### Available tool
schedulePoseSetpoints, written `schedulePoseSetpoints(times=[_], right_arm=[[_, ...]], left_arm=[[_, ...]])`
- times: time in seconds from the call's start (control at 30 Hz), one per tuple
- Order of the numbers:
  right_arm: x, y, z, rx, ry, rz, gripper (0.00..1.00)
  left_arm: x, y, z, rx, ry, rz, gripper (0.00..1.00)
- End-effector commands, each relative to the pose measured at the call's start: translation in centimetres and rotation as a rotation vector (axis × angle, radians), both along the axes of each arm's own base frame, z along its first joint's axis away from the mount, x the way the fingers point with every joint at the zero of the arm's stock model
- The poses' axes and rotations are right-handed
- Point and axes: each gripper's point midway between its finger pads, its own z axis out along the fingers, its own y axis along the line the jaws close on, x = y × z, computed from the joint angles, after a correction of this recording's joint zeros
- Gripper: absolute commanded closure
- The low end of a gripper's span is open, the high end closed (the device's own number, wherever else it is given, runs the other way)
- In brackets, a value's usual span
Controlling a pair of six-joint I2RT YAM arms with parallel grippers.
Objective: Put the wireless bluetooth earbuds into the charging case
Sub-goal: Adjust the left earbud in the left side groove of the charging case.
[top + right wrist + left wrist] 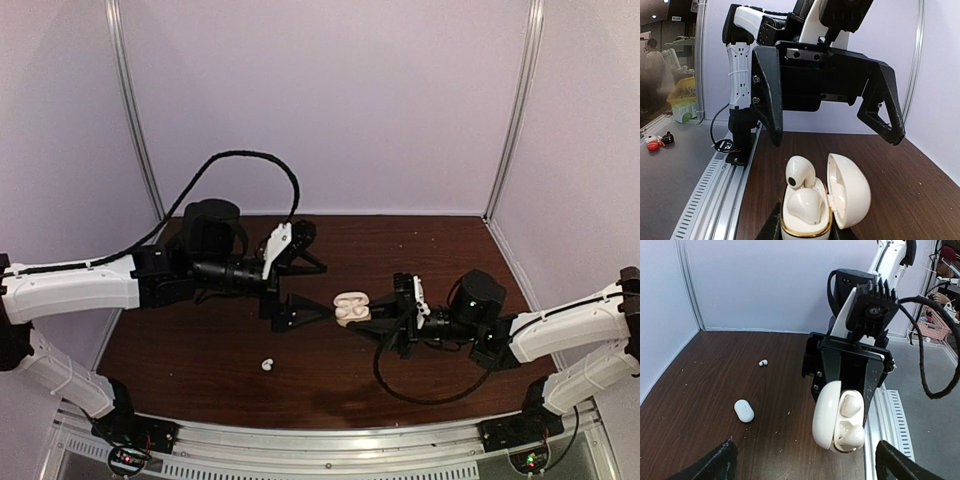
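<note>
My right gripper (376,322) is shut on the base of an open cream charging case (351,308) with a gold rim and holds it well above the table. In the right wrist view the case (807,220) holds two earbuds. One earbud (807,205) sits low in its socket. The other earbud (800,172) sticks up, tilted. The lid (850,195) hangs open to the right. My left gripper (326,290) is open and empty, just left of the case. A loose earbud (267,365) lies near the front. Another earbud (763,362) lies farther off.
A closed white case (744,410) lies on the brown table (200,350); I cannot find it in the top view. The metal rail (330,440) runs along the near edge. White walls close the back and both sides. A black cable (400,390) loops under the right arm.
</note>
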Motion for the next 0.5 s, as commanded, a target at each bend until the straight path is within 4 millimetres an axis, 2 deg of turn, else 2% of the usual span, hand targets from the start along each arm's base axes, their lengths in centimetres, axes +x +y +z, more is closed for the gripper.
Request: schedulePoseSetpoints(times=[0.0,0.47], right_arm=[[0.1,0.2,2.0,0.056,-0.028,0.010,1.00],[0.0,0.2,2.0,0.058,-0.028,0.017,1.00]], left_arm=[[0.0,-0.8,1.7,-0.037,-0.037,-0.023,0.02],[1.1,-1.4,1.2,-0.011,-0.027,0.013,0.02]])
